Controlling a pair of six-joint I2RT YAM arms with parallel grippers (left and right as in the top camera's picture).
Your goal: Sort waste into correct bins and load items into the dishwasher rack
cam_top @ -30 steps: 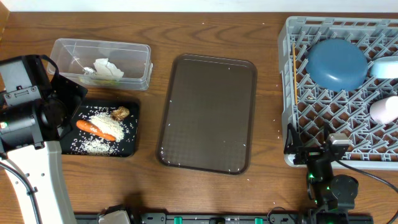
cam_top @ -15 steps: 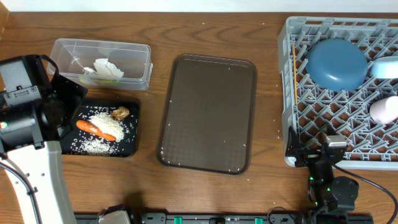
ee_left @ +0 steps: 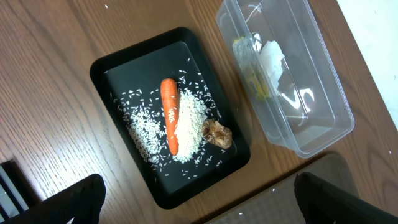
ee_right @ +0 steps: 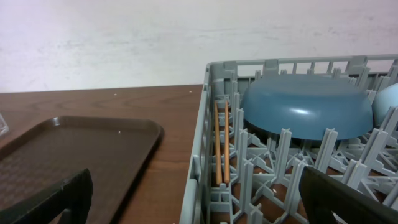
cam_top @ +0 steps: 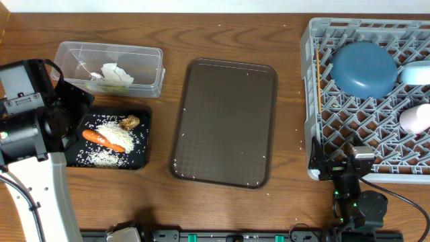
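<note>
The clear tub (cam_top: 107,67) holds the crumpled white napkin (cam_top: 116,72) and the foil wrapper (ee_left: 250,70). The black tray (cam_top: 138,158) holds the carrot (cam_top: 103,139), rice (cam_top: 102,156) and the brown lump (cam_top: 130,122). The grey rack (cam_top: 312,94) holds the blue dish (cam_top: 364,68), the chopsticks (cam_top: 318,74), a light-blue cup (cam_top: 416,72) and a white cup (cam_top: 415,117). My left gripper (cam_top: 70,131) hangs open and empty high above the black tray's left side; it also shows in the left wrist view (ee_left: 199,211). My right gripper (cam_top: 339,163) is open and empty at the rack's front left corner; it also shows in the right wrist view (ee_right: 199,208).
The dark brown serving tray (cam_top: 225,121) lies in the middle between the bins and the rack. A few rice grains are scattered on it and on the table. The left arm's white body (cam_top: 30,181) stands at the front left.
The right gripper has drawn back very slightly toward the table's front edge. Nothing else has moved.
</note>
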